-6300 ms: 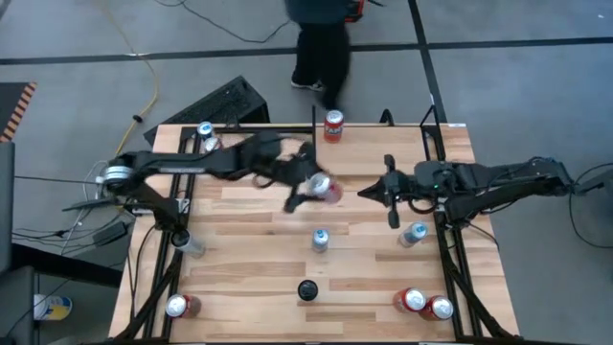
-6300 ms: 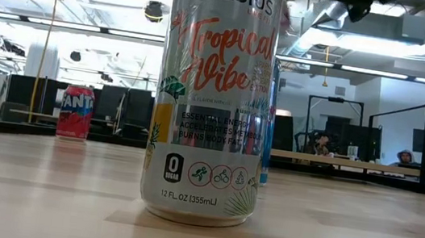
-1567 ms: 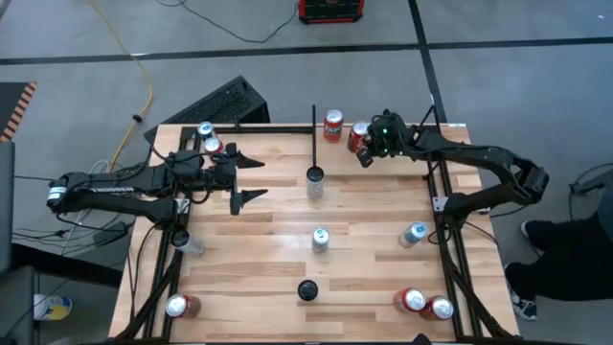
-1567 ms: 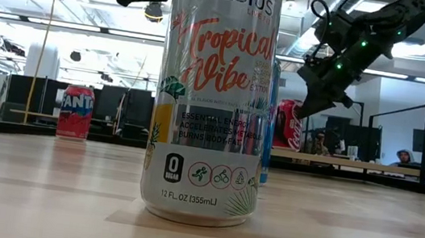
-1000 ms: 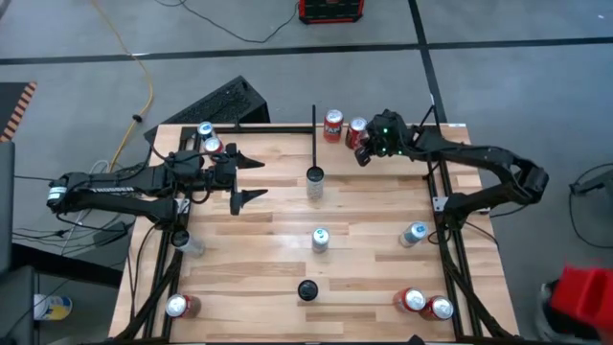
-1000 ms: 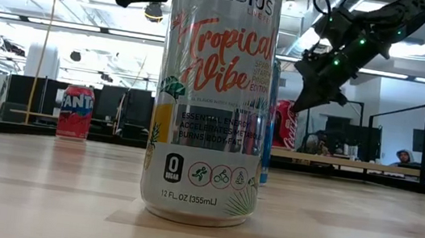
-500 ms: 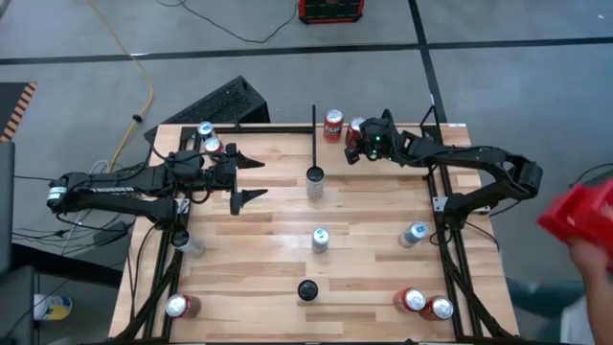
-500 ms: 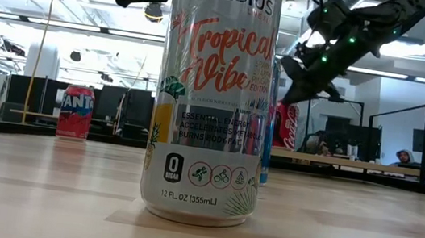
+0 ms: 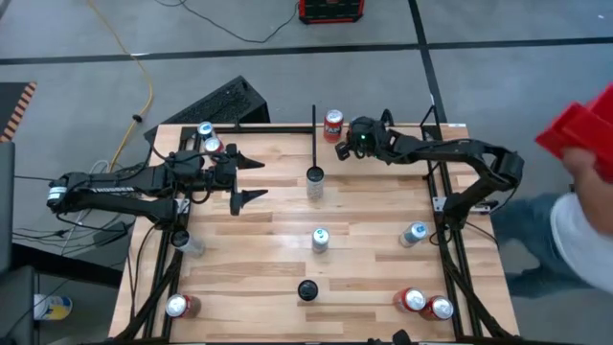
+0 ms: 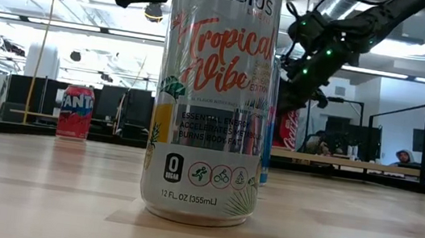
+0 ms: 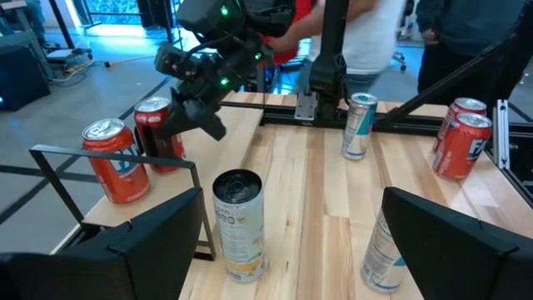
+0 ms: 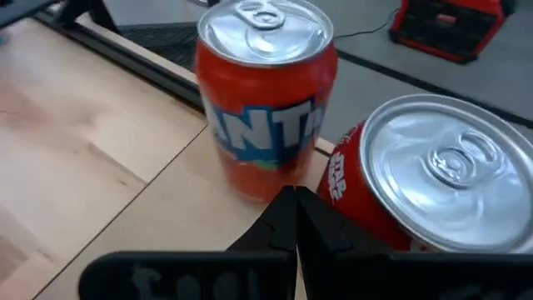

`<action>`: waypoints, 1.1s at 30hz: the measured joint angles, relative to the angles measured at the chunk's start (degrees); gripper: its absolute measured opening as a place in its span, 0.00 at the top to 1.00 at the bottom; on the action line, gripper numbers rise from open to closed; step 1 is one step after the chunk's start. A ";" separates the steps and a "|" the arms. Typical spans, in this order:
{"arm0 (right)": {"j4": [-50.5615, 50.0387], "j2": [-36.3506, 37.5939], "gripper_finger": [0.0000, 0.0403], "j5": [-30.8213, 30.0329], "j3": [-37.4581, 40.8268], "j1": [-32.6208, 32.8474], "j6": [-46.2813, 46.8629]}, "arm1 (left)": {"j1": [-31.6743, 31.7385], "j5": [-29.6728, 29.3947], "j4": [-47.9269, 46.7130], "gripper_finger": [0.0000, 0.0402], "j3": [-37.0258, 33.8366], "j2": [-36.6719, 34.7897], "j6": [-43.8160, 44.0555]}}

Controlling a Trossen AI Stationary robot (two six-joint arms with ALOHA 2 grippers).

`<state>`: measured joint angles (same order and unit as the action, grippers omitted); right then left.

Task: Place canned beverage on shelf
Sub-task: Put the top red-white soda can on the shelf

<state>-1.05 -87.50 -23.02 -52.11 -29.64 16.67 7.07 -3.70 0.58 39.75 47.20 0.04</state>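
At the far edge of the table, in the light wood shelf bay right of the thin black divider bar, an orange Fanta can and a red Coca-Cola can are seen standing upright just beside each other. In the high view the Coke can is mostly hidden under the right arm. The right gripper is moving slowly by that pair; its fingers are pressed together into one point and nothing is gripped, and in the right wrist view the tip is lined up with the gap between the two cans. The left gripper is held over the left part of the table, well apart from the cans on the shelf, fingers spread wide with nothing between them. A Celsius can with a dark top is found near the near end of the divider, and the same can is seen close in front of the left wrist camera. Another Celsius Tropical Vibe can fills the middle of the low view. More cans are scattered around: two by the far left corner, a silver one mid-table, a silver one by the right frame, two red ones at the near right. A person with a red box is caught at the right edge.
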 joint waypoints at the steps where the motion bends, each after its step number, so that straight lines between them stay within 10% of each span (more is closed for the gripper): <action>1: -0.15 0.02 0.94 -0.64 0.04 -0.04 0.00 | 0.00 0.00 -0.01 0.12 0.00 0.00 -0.03; 13: -0.56 2.14 0.94 4.12 0.10 -0.02 -0.58 | 0.04 0.02 -0.44 0.12 0.00 0.00 -0.31; 24: -25.11 18.77 0.94 6.68 0.08 -5.10 -1.53 | 0.04 -0.06 -1.12 0.12 0.00 0.00 -0.39; 33: -24.26 14.75 0.94 9.50 0.08 -13.78 -3.22 | 0.04 -0.16 -0.22 0.12 0.00 0.00 0.10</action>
<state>-25.32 -72.75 -13.52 -52.03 -43.42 13.45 7.11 -3.87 0.36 39.75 47.20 0.14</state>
